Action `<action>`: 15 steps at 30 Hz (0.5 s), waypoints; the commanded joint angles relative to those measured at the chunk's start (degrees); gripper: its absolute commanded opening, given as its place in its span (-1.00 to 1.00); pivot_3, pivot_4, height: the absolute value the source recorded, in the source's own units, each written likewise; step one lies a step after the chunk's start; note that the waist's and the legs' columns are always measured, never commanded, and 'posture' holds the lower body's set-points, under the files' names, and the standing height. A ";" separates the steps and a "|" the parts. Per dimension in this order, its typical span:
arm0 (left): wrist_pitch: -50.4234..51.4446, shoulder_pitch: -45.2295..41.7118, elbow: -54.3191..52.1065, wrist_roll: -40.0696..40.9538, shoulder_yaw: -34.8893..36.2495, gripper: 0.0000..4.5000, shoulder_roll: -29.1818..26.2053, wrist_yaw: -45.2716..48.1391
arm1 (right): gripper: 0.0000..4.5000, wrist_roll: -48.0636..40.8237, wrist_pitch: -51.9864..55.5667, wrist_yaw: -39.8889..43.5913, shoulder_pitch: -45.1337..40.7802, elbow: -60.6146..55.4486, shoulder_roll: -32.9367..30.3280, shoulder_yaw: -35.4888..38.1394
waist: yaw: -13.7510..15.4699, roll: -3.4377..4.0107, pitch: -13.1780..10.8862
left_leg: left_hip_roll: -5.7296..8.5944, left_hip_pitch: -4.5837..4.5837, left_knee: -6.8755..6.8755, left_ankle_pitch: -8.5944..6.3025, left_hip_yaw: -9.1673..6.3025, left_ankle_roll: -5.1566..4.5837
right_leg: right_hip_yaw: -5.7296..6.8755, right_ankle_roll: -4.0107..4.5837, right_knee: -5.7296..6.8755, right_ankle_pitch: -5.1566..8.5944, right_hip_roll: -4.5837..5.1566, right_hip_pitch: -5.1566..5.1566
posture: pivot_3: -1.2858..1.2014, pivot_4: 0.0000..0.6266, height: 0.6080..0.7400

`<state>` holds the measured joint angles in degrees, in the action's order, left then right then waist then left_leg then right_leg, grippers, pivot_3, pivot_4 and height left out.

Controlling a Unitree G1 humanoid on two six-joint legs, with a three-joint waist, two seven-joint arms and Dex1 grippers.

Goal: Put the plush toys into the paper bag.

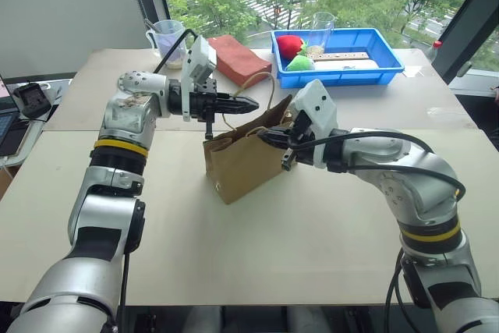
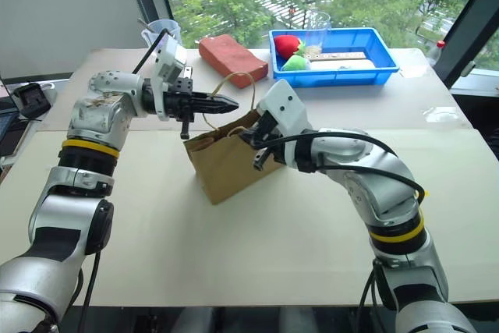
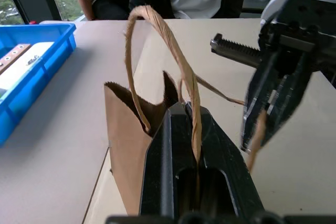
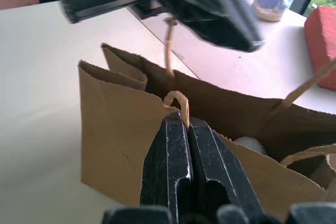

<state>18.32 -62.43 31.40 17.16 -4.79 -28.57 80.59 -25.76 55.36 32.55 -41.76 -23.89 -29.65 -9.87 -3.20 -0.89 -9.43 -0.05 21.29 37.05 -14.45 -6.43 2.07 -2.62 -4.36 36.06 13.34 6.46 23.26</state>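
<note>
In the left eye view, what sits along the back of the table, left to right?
Clear measuring cup → reddish-brown block → red fruit and green fruit → clear glass, both in the blue tray.

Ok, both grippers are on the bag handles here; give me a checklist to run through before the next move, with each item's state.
1. Left gripper shut on a twine handle: ok.
2. Right gripper shut on the other handle loop at the near wall: ok.
3. Paper bag upright on the table: ok, though it leans a little.
4. Bag mouth open: ok, the right wrist view looks inside.
5. White plush toy inside: ok, a pale round shape shows.
6. Monkey toy inside: cannot tell.
</note>
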 commanded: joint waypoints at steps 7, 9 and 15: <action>15.32 8.70 -22.64 9.51 11.46 0.22 -6.58 -10.54 | -1.00 2.90 -6.57 2.96 -1.35 3.11 -0.25 0.00 | -0.76 0.01 0.01 | -0.01 -0.03 -0.03 0.00 -0.02 0.00 | 0.00 0.00 0.01 0.00 0.00 0.00 | 0.03 -0.52 1.00; 17.93 12.47 -27.91 11.49 13.04 0.66 -8.33 -11.90 | -1.00 2.94 -6.79 3.38 -1.31 3.35 -0.43 0.18 | -0.93 0.02 0.01 | -0.02 -0.12 -0.09 0.00 -0.02 0.00 | 0.00 0.00 0.04 0.00 0.00 0.00 | 0.03 -0.52 1.00; 21.14 26.97 -38.73 14.70 16.68 0.99 -14.43 -13.43 | -1.00 3.14 -6.78 4.54 -1.71 3.78 -1.02 0.48 | -0.78 0.02 0.01 | -0.04 -0.12 -0.10 0.00 -0.02 0.00 | 0.00 0.00 0.03 0.00 -0.01 0.01 | 0.03 -0.52 1.00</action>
<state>39.50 -36.50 -3.87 30.57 10.16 -42.04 67.81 -22.89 50.28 36.66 -42.20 -18.98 -30.33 -10.70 -3.98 -0.86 -9.43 -0.08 21.16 36.95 -14.45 -6.45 2.07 -2.62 -4.35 36.09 13.34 6.45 23.27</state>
